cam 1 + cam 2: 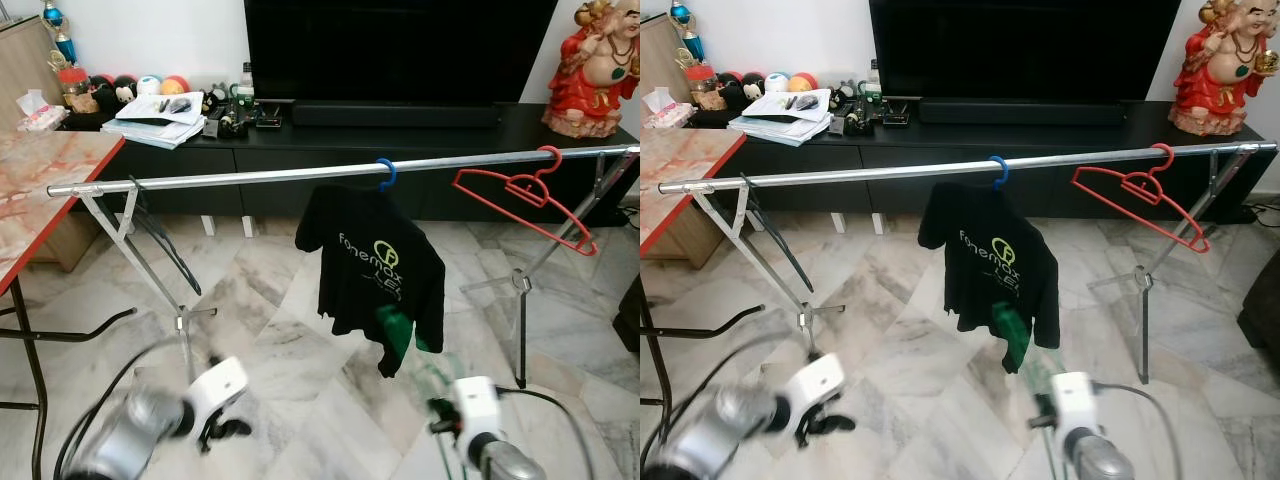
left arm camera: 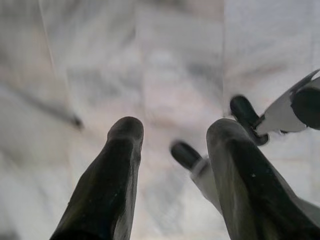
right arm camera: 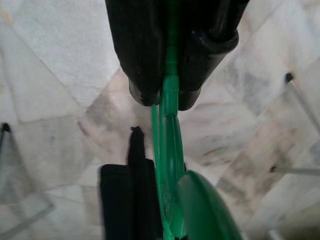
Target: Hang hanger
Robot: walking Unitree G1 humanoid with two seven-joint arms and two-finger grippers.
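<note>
Down low on the robot's right, the right gripper [image 3: 165, 97] has its fingers [image 3: 142, 60] clamped tight on a green hanger [image 3: 172, 165], the plastic running straight out between the two black tips. In the head views that green hanger [image 1: 397, 335] pokes up from the right arm, just in front of the hem of the black T-shirt [image 1: 372, 270], well below the rail. The rail [image 1: 300, 173] is a long silver bar running across the room on crossed metal legs. The black T-shirt hangs from it by a blue hook [image 1: 385, 172] near the middle. Further along to the right, a red hanger [image 1: 525, 195] sits on the rail, empty and tilted.

Over on the left, the left gripper [image 1: 225, 428] hangs low above the marble floor [image 1: 290, 330], blurred. From its wrist camera the two fingers [image 2: 107, 185] stand apart with nothing between them, floor tile beyond.

Behind the rail, a black TV cabinet [image 1: 400, 140] carries a dark screen [image 1: 400, 45], papers [image 1: 155, 120] and a red figurine [image 1: 595, 65]. A red-edged counter [image 1: 40, 180] sits at the far left.
</note>
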